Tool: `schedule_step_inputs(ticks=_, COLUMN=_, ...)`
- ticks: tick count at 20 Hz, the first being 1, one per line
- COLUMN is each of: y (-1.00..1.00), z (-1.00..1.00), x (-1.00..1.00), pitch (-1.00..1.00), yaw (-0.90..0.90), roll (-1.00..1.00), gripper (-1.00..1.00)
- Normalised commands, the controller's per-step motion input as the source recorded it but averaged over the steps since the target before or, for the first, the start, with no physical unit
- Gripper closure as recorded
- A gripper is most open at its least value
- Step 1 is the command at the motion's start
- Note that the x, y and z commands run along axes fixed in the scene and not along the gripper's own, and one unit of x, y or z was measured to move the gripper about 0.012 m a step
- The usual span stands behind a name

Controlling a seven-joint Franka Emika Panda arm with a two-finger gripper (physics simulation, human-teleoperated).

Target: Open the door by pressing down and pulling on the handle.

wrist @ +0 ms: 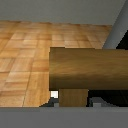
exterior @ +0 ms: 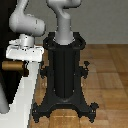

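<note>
The door shows at the exterior view's left as a very dark panel (exterior: 4, 25) with a pale grey-white frame (exterior: 22, 97) slanting down beside it. The handle (exterior: 13, 65) is a tan horizontal bar ending in a darker brown stub (exterior: 25, 68). My gripper (exterior: 23, 57), a white-grey block, sits directly on top of the handle. Its fingers are hidden, so I cannot tell whether they are open or shut. In the wrist view the tan bar of the handle (wrist: 87, 67) fills the middle at very close range, with its stub (wrist: 72, 97) beneath it.
The black robot pedestal (exterior: 64, 75) with splayed feet stands in the middle on a wooden parquet floor (exterior: 110, 75). A grey strip of the door frame (wrist: 117, 30) crosses one corner of the wrist view.
</note>
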Motion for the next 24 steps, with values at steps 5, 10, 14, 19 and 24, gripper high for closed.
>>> schedule_step_inputs(ticks=5, y=0.00, z=0.00, x=0.00, pitch=0.00, yaw=0.00, roll=0.00, gripper=1.00)
schedule_step_inputs(ticks=10, y=0.00, z=0.00, x=0.00, pitch=0.00, yaw=0.00, roll=0.00, gripper=1.00)
schedule_step_inputs(ticks=14, y=0.00, z=-0.75, x=0.00, pitch=0.00, yaw=0.00, roll=0.00, gripper=1.00)
schedule_step_inputs(ticks=19, y=0.00, z=-0.60, x=0.00, pitch=0.00, yaw=0.00, roll=0.00, gripper=1.00)
schedule_step_inputs(ticks=24, y=0.20, z=-0.40, x=0.00, pitch=0.00, yaw=0.00, roll=0.00, gripper=1.00)
